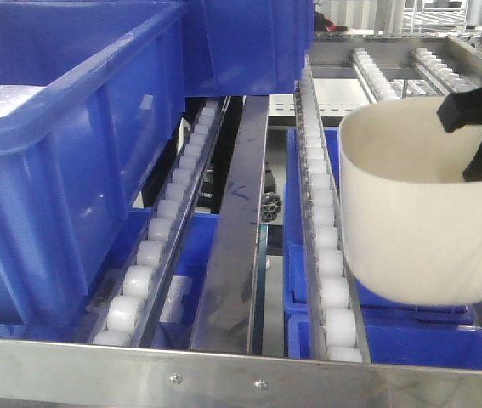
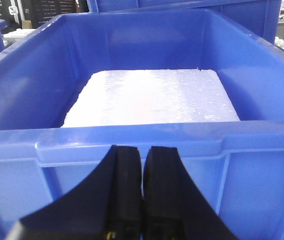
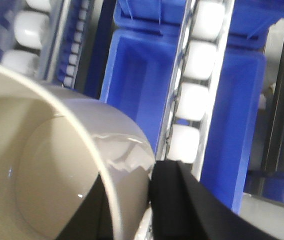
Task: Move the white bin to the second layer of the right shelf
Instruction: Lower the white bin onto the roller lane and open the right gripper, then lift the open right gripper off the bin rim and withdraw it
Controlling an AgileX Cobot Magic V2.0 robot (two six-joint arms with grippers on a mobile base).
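Observation:
The white bin [image 1: 419, 229] is a glossy cream tub at the right of the front view, held upright over the right part of the roller rack [image 1: 326, 238]. I cannot tell whether its base touches the rollers. My right gripper [image 1: 479, 127] is shut on the bin's far-right wall. In the right wrist view one black finger is inside the white bin [image 3: 56, 165] and the other outside, so the right gripper [image 3: 131, 185] pinches the rim. My left gripper [image 2: 143, 150] is shut on nothing, just in front of a blue crate [image 2: 232, 140].
A large blue crate [image 1: 53, 170] with a white foam slab [image 2: 152, 97] sits on the rack's left rollers, another behind it. Lower blue crates [image 1: 394, 331] lie under the rails. A screwed steel front bar [image 1: 223, 374] crosses the near edge. Further roller rails [image 1: 377, 76] stand behind.

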